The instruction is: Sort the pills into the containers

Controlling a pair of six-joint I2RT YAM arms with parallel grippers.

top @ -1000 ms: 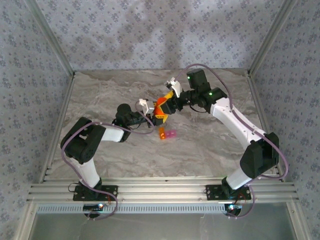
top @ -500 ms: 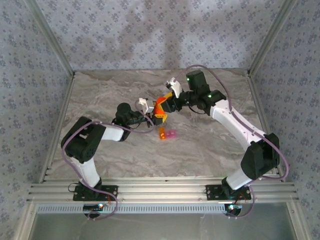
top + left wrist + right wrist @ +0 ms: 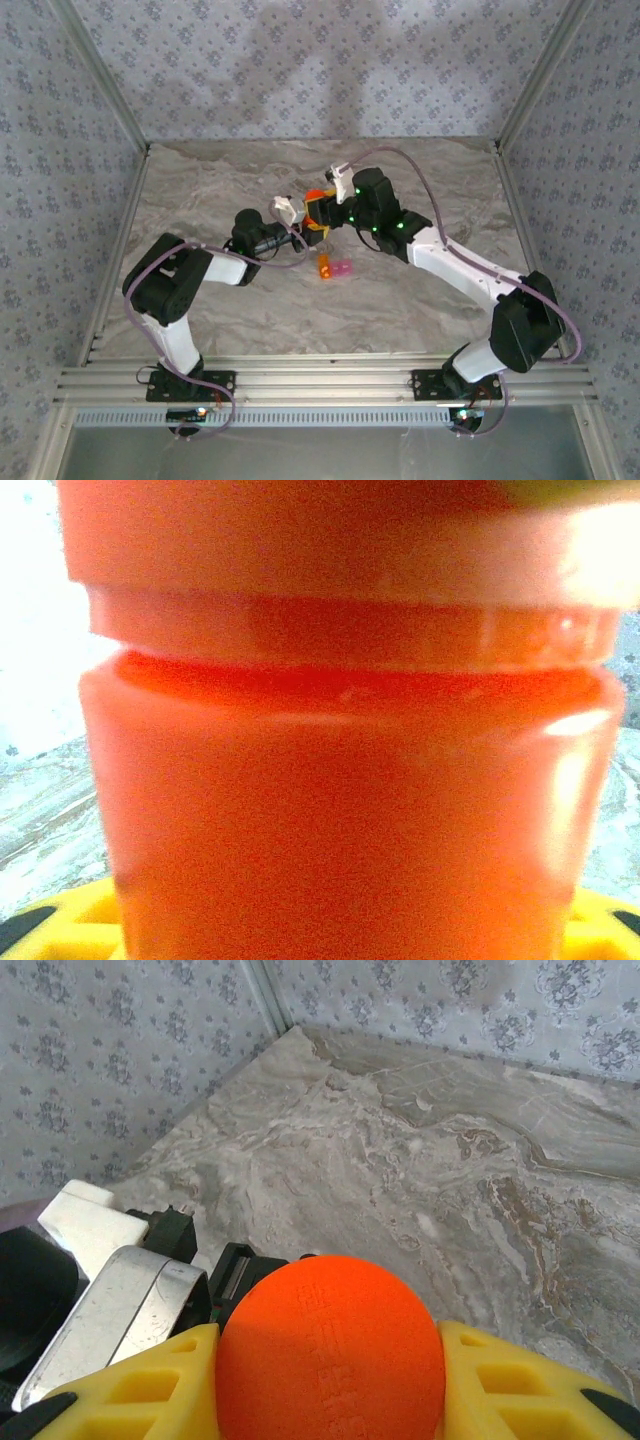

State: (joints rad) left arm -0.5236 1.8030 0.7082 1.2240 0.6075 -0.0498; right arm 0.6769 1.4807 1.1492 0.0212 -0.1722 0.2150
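Above the middle of the table (image 3: 200, 190), the right gripper (image 3: 324, 206) is now clamping the cap (image 3: 330, 1345) of the bottle (image 3: 315, 197). It has swung leftward and narrowed its jaws over the last second, while the left gripper (image 3: 306, 222) is gripping the bottle's body. That is probably setting up an unscrewing, so pills are not yet reaching the containers (image 3: 335, 268), which are sitting just below centre frame. Counting: one bottle, one cap, two joined containers (orange and pink), two grippers.
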